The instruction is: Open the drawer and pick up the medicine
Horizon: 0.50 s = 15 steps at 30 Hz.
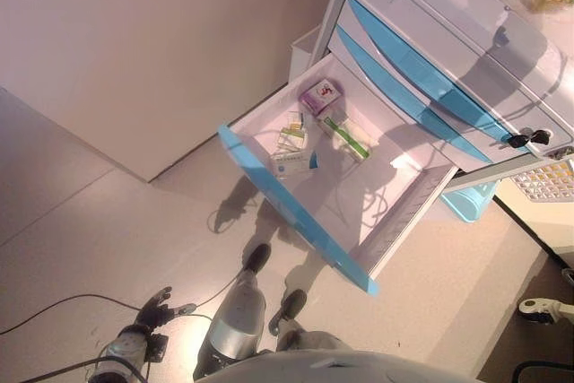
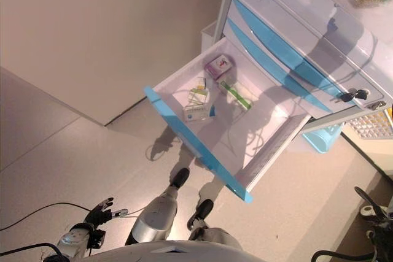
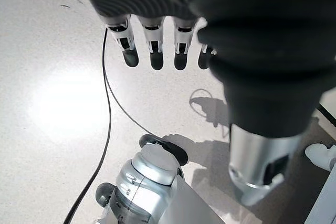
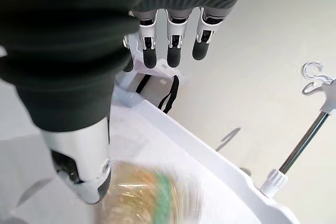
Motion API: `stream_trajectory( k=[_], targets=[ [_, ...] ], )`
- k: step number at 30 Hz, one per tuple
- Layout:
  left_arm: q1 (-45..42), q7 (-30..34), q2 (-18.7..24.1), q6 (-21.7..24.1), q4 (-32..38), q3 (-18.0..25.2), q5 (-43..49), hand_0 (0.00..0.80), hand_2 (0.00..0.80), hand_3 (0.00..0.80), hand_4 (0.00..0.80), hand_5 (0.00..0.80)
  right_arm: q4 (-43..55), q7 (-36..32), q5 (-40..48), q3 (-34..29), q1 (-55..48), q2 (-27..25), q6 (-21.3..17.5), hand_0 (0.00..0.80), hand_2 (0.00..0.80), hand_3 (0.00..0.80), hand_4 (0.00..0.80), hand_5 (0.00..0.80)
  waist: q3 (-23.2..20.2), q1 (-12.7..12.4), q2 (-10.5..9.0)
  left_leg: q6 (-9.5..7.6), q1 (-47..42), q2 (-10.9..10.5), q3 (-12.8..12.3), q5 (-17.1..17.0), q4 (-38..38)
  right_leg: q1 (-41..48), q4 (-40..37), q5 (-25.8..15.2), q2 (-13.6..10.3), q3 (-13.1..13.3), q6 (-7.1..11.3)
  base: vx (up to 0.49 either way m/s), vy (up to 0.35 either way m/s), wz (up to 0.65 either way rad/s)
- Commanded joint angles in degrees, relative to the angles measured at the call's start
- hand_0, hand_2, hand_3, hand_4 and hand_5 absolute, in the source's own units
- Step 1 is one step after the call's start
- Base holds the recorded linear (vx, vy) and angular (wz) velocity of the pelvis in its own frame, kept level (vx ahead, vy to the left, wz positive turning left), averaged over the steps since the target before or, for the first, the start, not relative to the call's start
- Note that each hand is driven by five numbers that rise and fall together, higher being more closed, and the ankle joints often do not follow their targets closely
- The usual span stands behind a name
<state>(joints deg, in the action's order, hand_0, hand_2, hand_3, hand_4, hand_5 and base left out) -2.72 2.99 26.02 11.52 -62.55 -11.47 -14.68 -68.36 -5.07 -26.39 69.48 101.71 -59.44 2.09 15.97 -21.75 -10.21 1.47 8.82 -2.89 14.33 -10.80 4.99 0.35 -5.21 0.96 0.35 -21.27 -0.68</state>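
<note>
drawer (image 1: 296, 213) stands open (medicine boxes (image 1: 321, 96) inside), so picking is next: one idle hand, the left hand (image 3: 157, 51), fingers relaxed, empty.

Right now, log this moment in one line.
drawer: open | medicine boxes: inside, untouched | left robot hand: open, over floor | right robot hand: open, empty

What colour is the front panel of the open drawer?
Light blue; the drawer front shows best in the left eye view.

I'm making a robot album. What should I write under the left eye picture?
Open drawer with medicine boxes inside; the left hand hangs low, away from it.
</note>
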Motion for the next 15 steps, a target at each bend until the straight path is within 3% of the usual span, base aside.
stream_trajectory(
  k=[1, 4, 5, 11, 15],
  targets=[
    [-2.63, 0.24, 3.13, 1.47, 0.05, 0.45, -0.67, 0.000, 0.000, 0.000, 0.000, 0.000, -0.92, 3.53, 0.71, 3.50, 9.08, -1.56, 2.28, 0.000, 0.000, 0.000, 0.000, 0.000, 1.05, 0.08, -1.75, -0.12, -2.60, 0.55, -3.06, 8.86, -0.03, 0.50, 3.04, -0.25, -1.88, -0.43, 3.80, 0.000, 0.000, 0.00],
    [-2.58, 0.53, 3.31, 1.29, 0.23, 0.53, -0.42, 0.000, 0.000, 0.000, 0.000, 0.000, -0.36, 4.52, 2.93, 3.09, 9.02, -2.10, 1.26, 0.000, 0.000, 0.000, 0.000, 0.000, 0.88, 0.38, -1.72, -0.13, -2.63, 0.59, -3.55, 8.90, 0.01, 0.47, 3.03, -0.34, -1.94, -0.34, 3.95, -0.034, 0.019, 0.00],
    [-2.45, 0.61, 3.40, 1.25, 0.30, 0.38, -0.32, 0.000, 0.000, 0.000, 0.000, 0.000, -0.24, 4.67, 3.57, 3.08, 9.03, -2.36, 0.99, 0.000, 0.000, 0.000, 0.000, 0.000, 0.99, 0.52, -1.63, -0.51, -1.91, 0.12, -3.56, 7.35, 0.01, -0.14, 3.13, -1.46, -2.45, -1.15, 3.91, -0.097, 0.053, -0.01],
    [-2.65, 0.42, 3.10, 0.93, 0.22, 0.31, 0.70, 0.000, 0.000, 0.000, 0.000, 0.000, 2.11, 5.90, 11.98, 0.17, 7.20, -3.35, -2.17, 0.000, 0.000, 0.000, 0.000, 0.000, -0.18, 1.63, -1.65, -0.52, -2.75, 0.25, -4.57, 7.76, 0.01, 0.31, 3.03, -1.54, -2.56, -0.73, 4.22, -0.031, 0.006, 0.00],
    [-2.53, 0.08, 2.16, 0.83, -1.32, -0.33, 1.74, 0.000, 0.000, 0.000, 0.000, 0.000, 2.96, 12.24, 21.32, -5.67, 5.02, -3.69, -4.14, 0.000, 0.000, 0.000, 0.000, 0.000, -1.81, 2.93, -1.15, -0.53, -4.22, 0.33, -5.56, 8.31, 0.01, 1.33, 2.81, -1.44, -2.53, 0.12, 4.30, -0.009, 0.010, -0.05]
  ],
)
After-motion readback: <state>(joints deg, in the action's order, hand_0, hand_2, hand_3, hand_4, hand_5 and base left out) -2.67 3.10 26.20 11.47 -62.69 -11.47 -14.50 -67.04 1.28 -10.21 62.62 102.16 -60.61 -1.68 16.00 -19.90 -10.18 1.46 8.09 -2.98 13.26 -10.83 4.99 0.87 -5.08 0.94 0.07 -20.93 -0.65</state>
